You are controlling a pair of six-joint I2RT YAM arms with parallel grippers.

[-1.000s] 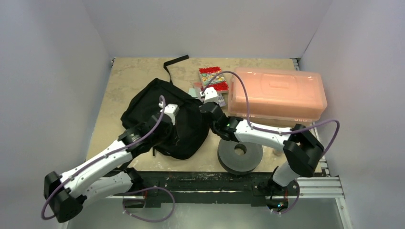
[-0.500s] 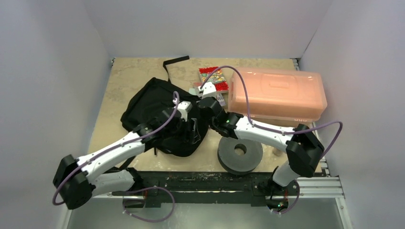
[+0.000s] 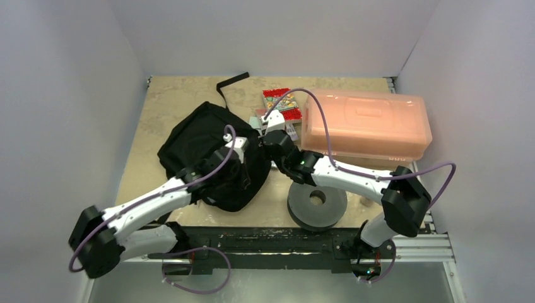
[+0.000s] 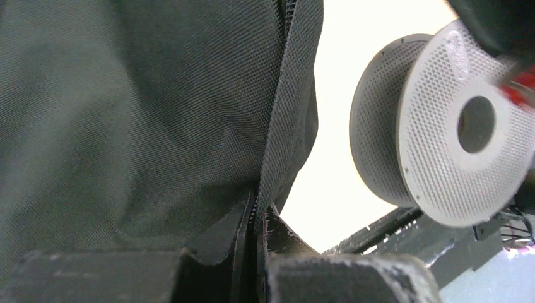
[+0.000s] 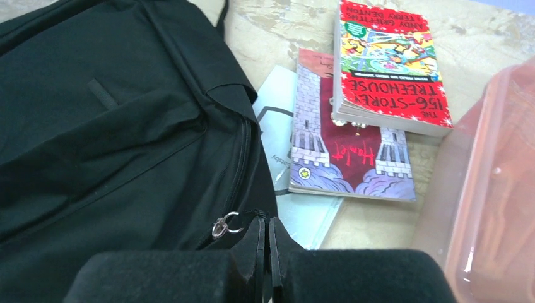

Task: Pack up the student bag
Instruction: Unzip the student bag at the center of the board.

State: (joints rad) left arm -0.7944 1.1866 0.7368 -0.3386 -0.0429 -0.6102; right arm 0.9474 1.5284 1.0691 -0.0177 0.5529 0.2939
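Bag (image 3: pixel 205 142): black, slumped, centre-left of the top view on the table (image 3: pixel 170 98); strap trailing toward the upper centre.
Left gripper (image 4: pixel 258 249): jaws closed to a slit, pinching a fold of bag cloth along the zip seam.
Right gripper (image 5: pixel 265 243): jaws closed, the zip's thin pull cord between them, just beside the zip ring (image 5: pixel 224 224); ring itself apparently not held.
Books (image 5: pixel 378 82): stacked in the upper centre, between bag and box (image 3: pixel 366 123).
Spool (image 4: pixel 441 126): lower centre, near the bag's right edge.
Hazards, judged: thin cloth or cord may slip from either pinch under pull; with both grips close on one edge, the floppy bag may drag across the table instead of opening, and nudge the books.
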